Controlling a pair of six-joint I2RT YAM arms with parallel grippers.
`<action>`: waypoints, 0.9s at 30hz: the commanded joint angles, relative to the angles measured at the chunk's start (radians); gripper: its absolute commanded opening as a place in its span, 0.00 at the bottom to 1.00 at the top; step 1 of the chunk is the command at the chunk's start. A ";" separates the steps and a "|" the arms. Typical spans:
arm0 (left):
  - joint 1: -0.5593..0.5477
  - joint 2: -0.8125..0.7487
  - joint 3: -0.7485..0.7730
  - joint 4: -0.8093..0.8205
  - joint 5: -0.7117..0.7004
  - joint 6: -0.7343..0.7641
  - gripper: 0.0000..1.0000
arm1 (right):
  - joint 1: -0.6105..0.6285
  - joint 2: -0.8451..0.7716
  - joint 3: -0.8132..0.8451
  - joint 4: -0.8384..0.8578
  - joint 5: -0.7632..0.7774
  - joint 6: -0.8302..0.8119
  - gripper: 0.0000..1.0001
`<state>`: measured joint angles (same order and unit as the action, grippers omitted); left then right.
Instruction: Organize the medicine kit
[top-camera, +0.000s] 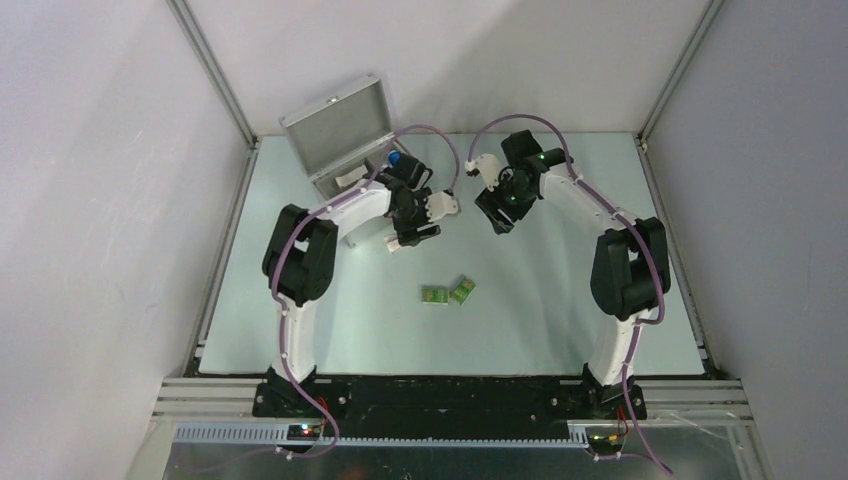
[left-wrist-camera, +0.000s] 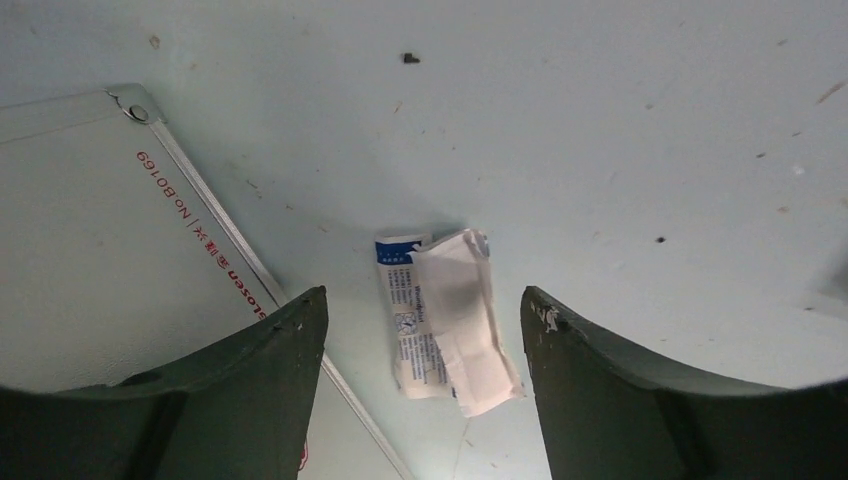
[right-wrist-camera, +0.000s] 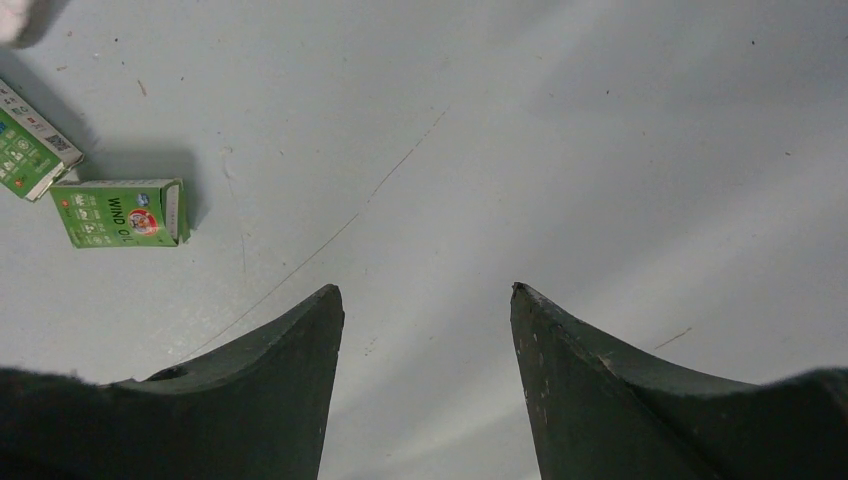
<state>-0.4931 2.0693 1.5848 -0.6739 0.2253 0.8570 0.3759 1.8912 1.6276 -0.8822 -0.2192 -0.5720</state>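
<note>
**Both claws open, kit at the back left**

You had the medicine kit (top-camera: 338, 130) at the far left of the bench (top-camera: 560, 320), with its lid standing up and open. Your left claw (left-wrist-camera: 425, 300) hung just in front of the kit, pointing down. Its two fingers (left-wrist-camera: 250, 390) were wide apart and held nothing. Two small white packets, one with blue print, lay overlapping on the bench between them, and neither finger touched the packets. The kit's silver side, with red print on it, lay just beside the packets. Your right claw (right-wrist-camera: 428, 290) hung over bare bench, near the middle at the back. It was open too, with nothing in it. Two small green boxes (top-camera: 434, 295) lay close together near the middle of the bench, well apart from the kit. I could not tell what was inside the kit.
</note>
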 joint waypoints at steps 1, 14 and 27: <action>0.009 0.026 -0.002 -0.003 -0.138 0.110 0.77 | -0.003 -0.019 0.007 0.000 -0.027 0.015 0.66; 0.025 0.053 0.042 -0.141 -0.051 0.179 0.32 | -0.046 0.021 0.077 -0.008 -0.064 0.041 0.66; 0.068 -0.167 0.201 -0.247 0.235 0.022 0.07 | -0.044 0.011 0.058 -0.005 -0.032 0.021 0.66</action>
<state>-0.4347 2.0563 1.7187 -0.8944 0.3634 0.9382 0.3302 1.9083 1.6638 -0.8894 -0.2607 -0.5499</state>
